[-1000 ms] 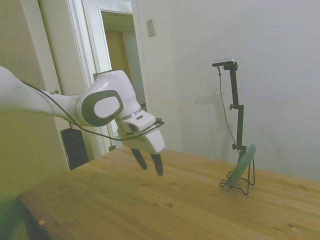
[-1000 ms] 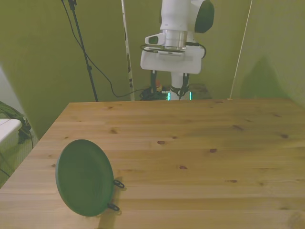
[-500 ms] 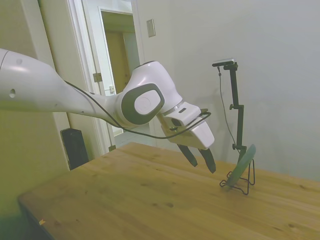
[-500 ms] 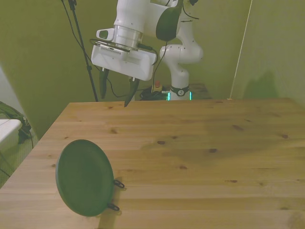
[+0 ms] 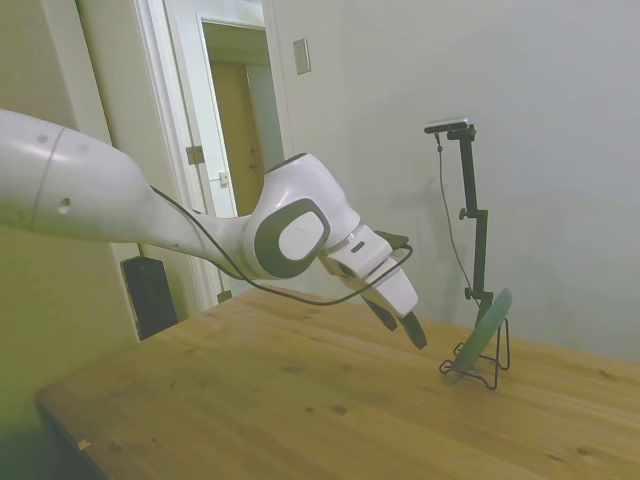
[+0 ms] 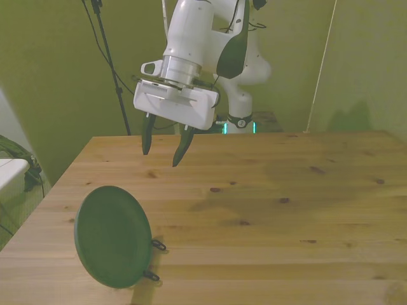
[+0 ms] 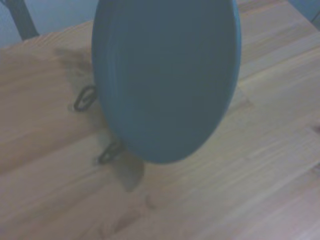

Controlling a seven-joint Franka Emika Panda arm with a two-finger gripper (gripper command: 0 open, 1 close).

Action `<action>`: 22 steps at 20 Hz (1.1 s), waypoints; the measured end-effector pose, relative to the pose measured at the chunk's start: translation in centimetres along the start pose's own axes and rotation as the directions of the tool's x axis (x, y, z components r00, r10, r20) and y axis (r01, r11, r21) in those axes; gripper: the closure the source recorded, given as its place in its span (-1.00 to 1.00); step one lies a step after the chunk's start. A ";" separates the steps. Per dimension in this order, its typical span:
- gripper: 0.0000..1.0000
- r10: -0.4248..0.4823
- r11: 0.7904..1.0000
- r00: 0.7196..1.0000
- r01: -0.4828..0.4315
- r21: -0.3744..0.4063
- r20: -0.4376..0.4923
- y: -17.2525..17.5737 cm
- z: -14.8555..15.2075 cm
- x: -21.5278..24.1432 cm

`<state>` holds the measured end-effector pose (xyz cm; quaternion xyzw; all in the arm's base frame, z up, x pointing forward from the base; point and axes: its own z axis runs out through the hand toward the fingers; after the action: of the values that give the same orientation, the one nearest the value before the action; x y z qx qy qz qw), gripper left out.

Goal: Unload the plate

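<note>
Plate [image 6: 112, 236] stands nearly on edge in a thin black wire rack [image 5: 487, 362], leaning back against the rack's upright loop. In the front view it sits near the bench's [image 6: 267, 216] near corner on the front view's left, its dull green face turned toward that camera. 2 small wire feet of the rack poke out from under the plate's lower edge, resting on the wood. In the side view the plate [image 5: 485, 330] appears edge-on as a thin tilted arc, with the rack's frame behind and under it.

Jaws [image 6: 162, 145] hang in the air above the bench, released, with a clear gap between the 2 dark fingers [image 6: 147, 135] and nothing between them. They point down and toward the plate. In the side view the jaws [image 5: 400, 322] are near the plate but apart from it, with bare wood between fingertips and rack. The arm's white wrist housing is tilted, cable looping beneath it.

Wrist view (soft focus): the plate [image 7: 165, 75] fills the upper middle of the frame, smooth and plain, blue-green in this light. The rack's 2 wire feet [image 7: 85, 97] show beside its lower rim, and a shadow falls on the planks below.

Bench surface is pale knotty wood.
</note>
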<state>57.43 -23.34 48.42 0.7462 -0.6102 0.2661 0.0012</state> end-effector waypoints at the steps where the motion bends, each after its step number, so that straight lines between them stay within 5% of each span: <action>1: -1.00 0.012 1.000 1.000 -0.012 0.006 -0.012 -0.5 0.5 0.6; 12: -1.00 0.033 0.999 0.990 -0.031 0.017 -0.134 -3.9 3.9 6.5; 22: -1.00 0.025 0.999 0.983 -0.029 -0.018 -0.179 -3.5 5.5 8.2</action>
<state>63.67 -31.66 48.11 0.7109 -0.6203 0.3260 0.0600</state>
